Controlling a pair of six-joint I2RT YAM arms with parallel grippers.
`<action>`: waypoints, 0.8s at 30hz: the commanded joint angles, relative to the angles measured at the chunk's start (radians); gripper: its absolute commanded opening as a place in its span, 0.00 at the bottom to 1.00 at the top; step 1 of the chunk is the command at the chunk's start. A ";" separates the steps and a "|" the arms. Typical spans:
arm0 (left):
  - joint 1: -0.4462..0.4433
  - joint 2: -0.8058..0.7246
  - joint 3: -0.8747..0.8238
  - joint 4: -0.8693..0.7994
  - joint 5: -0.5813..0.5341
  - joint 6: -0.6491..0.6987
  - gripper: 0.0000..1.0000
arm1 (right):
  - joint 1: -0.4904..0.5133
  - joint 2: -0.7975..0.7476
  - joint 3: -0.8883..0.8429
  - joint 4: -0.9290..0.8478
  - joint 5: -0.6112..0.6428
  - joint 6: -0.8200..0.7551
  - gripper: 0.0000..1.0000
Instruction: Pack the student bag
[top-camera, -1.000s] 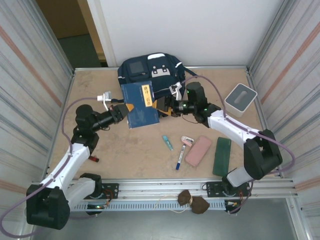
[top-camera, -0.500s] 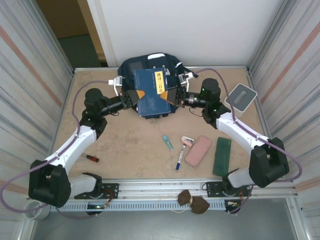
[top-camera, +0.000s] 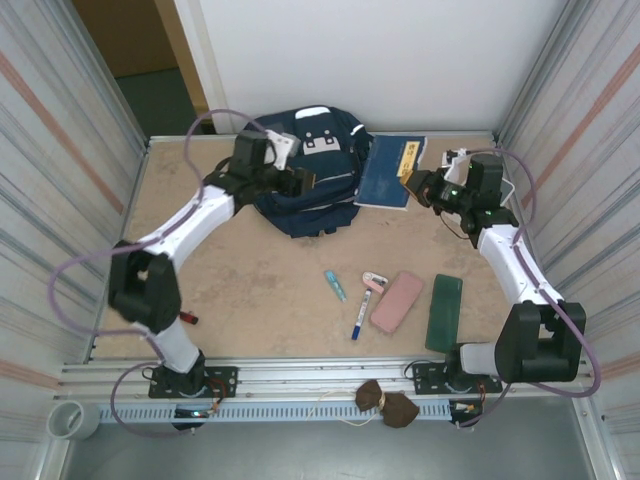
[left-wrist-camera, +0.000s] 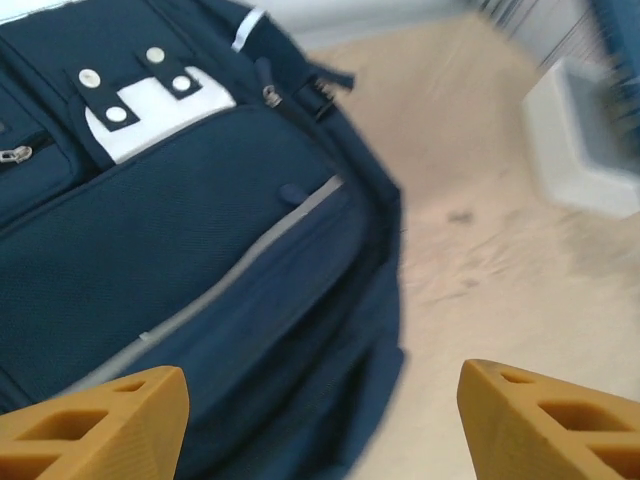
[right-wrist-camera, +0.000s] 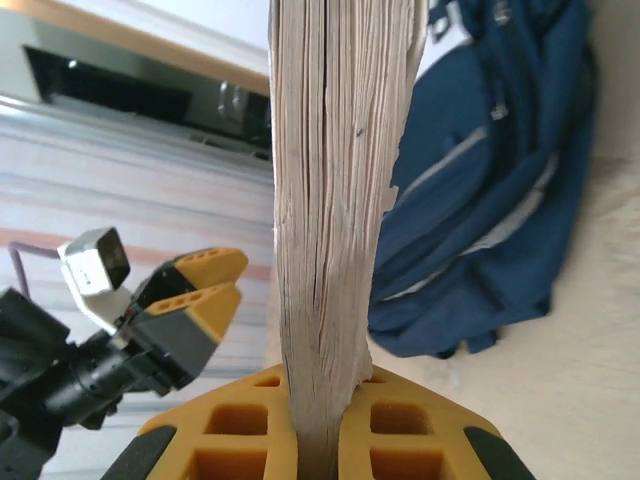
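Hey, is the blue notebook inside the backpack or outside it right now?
Outside. The blue notebook is beside the student bag, to its right, with its page edge clamped in the right gripper.

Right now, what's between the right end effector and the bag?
The blue notebook, gripped by the right end effector, beside the student bag; top view.

The student bag (top-camera: 325, 205) lies at the far middle of the table (top-camera: 250, 290), with the left gripper (top-camera: 303, 181) over it. Just right of it is the notebook (top-camera: 385, 172), its right edge between the right gripper's (top-camera: 412, 183) jaws. Nearer, from left to right, lie a small tube (top-camera: 335, 286), a pen (top-camera: 358, 316), a pouch (top-camera: 397, 302) and a flat case (top-camera: 445, 313).
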 joint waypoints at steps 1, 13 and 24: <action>-0.009 0.150 0.167 -0.188 -0.124 0.318 0.72 | -0.009 -0.032 -0.002 -0.097 -0.001 -0.107 0.00; -0.023 0.580 0.602 -0.415 -0.114 0.642 0.83 | -0.025 0.033 0.005 -0.145 -0.013 -0.153 0.00; -0.049 0.690 0.652 -0.421 -0.124 0.666 0.47 | -0.025 0.027 -0.023 -0.181 0.020 -0.169 0.00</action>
